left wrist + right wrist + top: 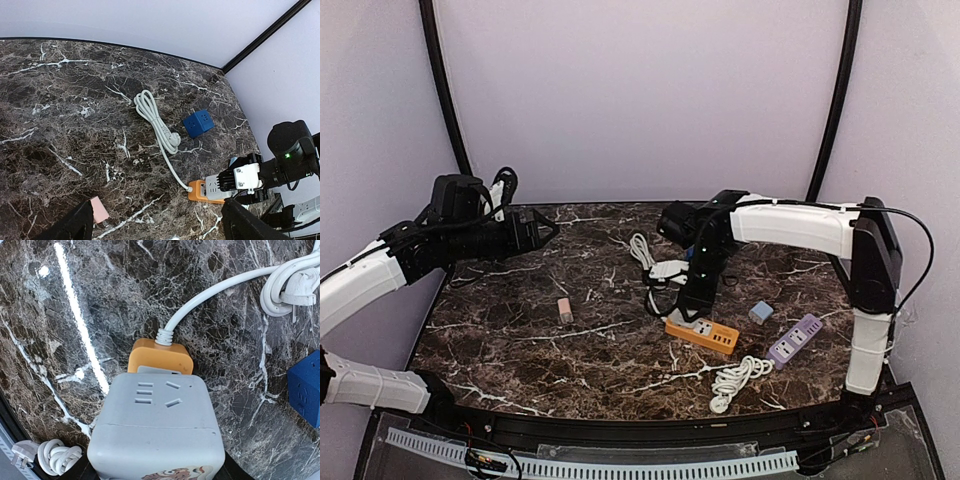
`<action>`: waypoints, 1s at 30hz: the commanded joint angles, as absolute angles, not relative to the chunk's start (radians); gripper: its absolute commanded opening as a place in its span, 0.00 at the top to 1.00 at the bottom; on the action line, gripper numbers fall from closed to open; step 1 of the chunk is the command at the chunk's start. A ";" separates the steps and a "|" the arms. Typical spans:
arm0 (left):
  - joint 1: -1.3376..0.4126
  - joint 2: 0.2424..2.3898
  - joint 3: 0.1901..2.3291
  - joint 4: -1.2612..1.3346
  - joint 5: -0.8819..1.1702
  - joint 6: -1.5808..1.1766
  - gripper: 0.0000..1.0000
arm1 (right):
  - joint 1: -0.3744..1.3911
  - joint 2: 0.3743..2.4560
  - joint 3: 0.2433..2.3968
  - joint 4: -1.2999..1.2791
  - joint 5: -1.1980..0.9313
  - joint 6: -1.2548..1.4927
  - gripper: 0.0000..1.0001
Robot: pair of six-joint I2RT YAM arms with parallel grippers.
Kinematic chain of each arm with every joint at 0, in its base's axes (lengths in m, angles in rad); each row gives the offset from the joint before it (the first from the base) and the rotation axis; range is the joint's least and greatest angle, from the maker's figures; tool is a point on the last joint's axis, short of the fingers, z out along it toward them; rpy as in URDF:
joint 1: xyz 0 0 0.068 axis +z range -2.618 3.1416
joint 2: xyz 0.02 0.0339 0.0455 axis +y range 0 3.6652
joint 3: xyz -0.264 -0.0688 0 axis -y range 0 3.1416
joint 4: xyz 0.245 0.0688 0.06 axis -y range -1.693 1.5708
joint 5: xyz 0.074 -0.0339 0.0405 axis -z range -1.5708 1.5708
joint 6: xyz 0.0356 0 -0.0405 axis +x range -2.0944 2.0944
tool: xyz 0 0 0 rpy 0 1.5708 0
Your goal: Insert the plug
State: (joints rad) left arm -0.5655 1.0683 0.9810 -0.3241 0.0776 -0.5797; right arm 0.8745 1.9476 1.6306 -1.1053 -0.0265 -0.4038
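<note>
A grey cube plug (pixel 157 425) with socket slots on its face fills my right wrist view, and my right gripper (pixel 157 462) is shut on it. The cube sits over the cord end of the orange power strip (pixel 160 357), and its prongs are hidden beneath it. The left wrist view shows the same cube (pixel 220 186) sitting on the orange strip (pixel 196 189). In the top view the right gripper (pixel 695 300) points down at the strip (pixel 705 335). My left gripper (pixel 545 228) hangs open above the table's left side, holding nothing, its jaws wide in the left wrist view (pixel 159 222).
A blue cube adapter (pixel 198 123) and a coiled white cord (pixel 150 112) lie behind the strip. A pink block (pixel 565 310) lies left of centre. A pale blue cube (pixel 760 312), a purple power strip (pixel 794 340) and a second white cord coil (pixel 735 380) lie at the right.
</note>
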 commanded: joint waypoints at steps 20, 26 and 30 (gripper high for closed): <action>-0.561 1.079 0.950 -0.310 0.061 -0.581 0.10 | 0.928 2.178 1.774 -1.184 0.008 -0.173 1.00; -0.561 1.078 0.944 -0.310 0.058 -0.587 0.10 | 0.928 2.214 1.809 -1.190 0.025 -0.114 1.00; -0.561 1.079 0.945 -0.312 0.059 -0.587 0.10 | 0.928 2.235 1.833 -1.205 0.038 -0.054 1.00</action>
